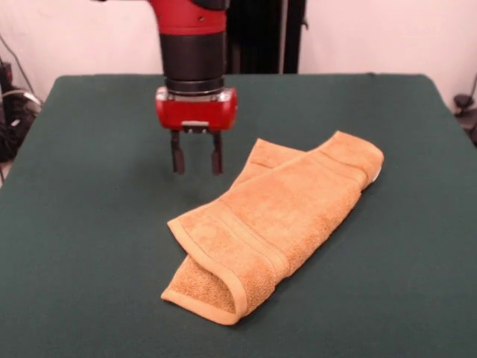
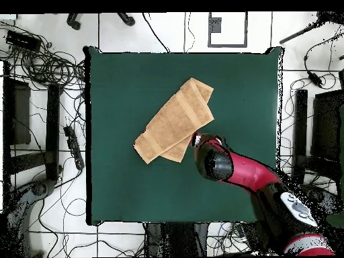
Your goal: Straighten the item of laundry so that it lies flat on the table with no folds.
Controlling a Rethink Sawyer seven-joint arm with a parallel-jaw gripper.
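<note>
The item of laundry (image 1: 276,221) is an orange-tan terry towel lying folded over itself on the dark green table (image 1: 89,246), a long doubled strip running diagonally, with woven bands across its width near the ends. From overhead the towel (image 2: 176,121) lies near the table (image 2: 121,181) middle. My gripper (image 1: 197,159) hangs open above the table just left of the towel's far end, nothing between its two dark fingers and not touching the cloth. In the overhead view the red arm covers the gripper (image 2: 199,140), beside the towel's edge.
Cables (image 2: 47,67) and dark equipment lie on the floor around the table. A black post (image 1: 264,36) stands behind the table's far edge.
</note>
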